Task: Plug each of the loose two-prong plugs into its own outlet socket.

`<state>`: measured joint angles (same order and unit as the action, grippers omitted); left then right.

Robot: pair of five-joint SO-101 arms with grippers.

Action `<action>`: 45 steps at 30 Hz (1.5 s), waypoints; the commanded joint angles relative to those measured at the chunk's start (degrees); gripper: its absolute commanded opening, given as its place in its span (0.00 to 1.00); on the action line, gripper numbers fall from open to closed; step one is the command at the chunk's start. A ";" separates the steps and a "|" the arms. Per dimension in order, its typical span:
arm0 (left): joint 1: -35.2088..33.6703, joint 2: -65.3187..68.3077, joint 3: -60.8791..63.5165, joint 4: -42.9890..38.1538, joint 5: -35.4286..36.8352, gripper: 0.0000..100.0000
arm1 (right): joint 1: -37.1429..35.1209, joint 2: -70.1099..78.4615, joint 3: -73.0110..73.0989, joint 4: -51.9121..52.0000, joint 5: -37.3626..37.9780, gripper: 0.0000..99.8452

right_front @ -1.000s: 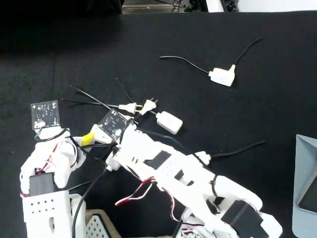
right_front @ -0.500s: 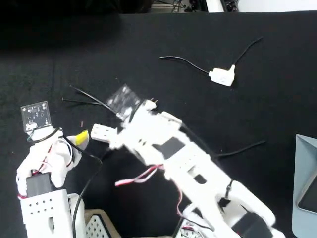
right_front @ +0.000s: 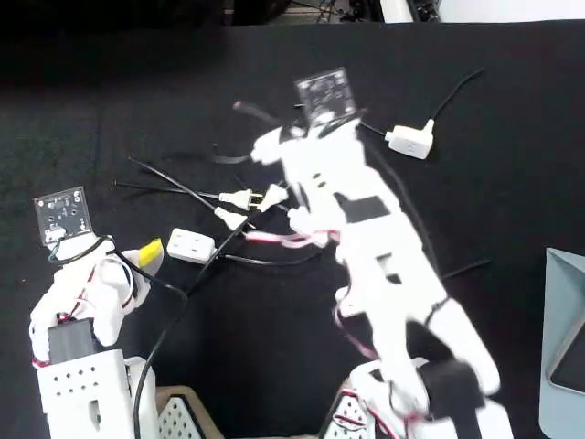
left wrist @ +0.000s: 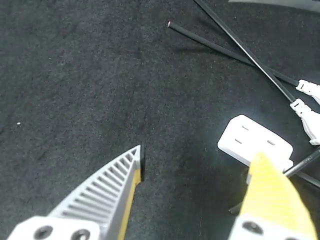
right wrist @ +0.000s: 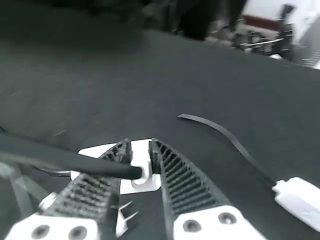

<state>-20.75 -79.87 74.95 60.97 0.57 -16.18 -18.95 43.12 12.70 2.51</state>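
A plug was already seated in the far socket; the loose plugs (right_front: 239, 197) lay on the bench (right_front: 110, 101), prongs bare, near one outlet socket (right_front: 192, 245); a second socket (right_front: 409, 142) sat well apart. Left end effector (left wrist: 197, 160) gaped open just beside the near socket. Right end effector (right wrist: 140, 150), clamped on a third socket (right wrist: 142, 182) and its cord, had swung it up and away from beside the plugs within the last second

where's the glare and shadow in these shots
High view: the table is in shadow at its far left corner. Left wrist view: light pools around the outlet socket. Right wrist view: bright room behind, dim table around the end effector.
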 commanded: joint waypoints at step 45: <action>-0.75 -0.44 -1.36 -2.64 0.26 0.33 | -8.44 17.19 3.38 3.96 40.88 0.20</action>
<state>-20.75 -79.87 74.95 59.38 0.57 -23.74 -7.52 49.71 21.23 42.95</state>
